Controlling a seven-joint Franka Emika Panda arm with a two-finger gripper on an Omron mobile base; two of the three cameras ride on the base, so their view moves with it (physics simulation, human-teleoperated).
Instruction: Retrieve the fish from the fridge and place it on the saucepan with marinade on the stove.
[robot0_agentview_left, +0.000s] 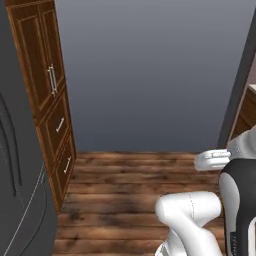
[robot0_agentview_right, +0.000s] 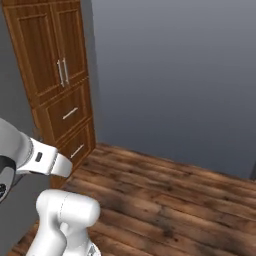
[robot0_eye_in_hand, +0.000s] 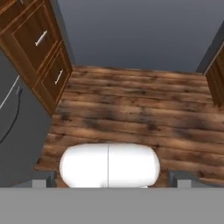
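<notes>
Presently folded low over the wooden floor (robot0_eye_in_hand: 131, 109), gripper (robot0_eye_in_hand: 109, 179) pointing down with jaws wide apart, fridge (robot0_agentview_left: 20, 175) near left, beside the wooden cabinet (robot0_agentview_left: 47, 90).

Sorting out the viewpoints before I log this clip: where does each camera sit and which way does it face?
Left base view: behind the arm, facing the grey wall; fridge at left.
Right base view: behind the arm's other side, facing the wooden cabinet.
Hand view: on the hand, looking down at the wood floor; open gripper at bottom.
Shared: cabinet, floor, wall.
</notes>
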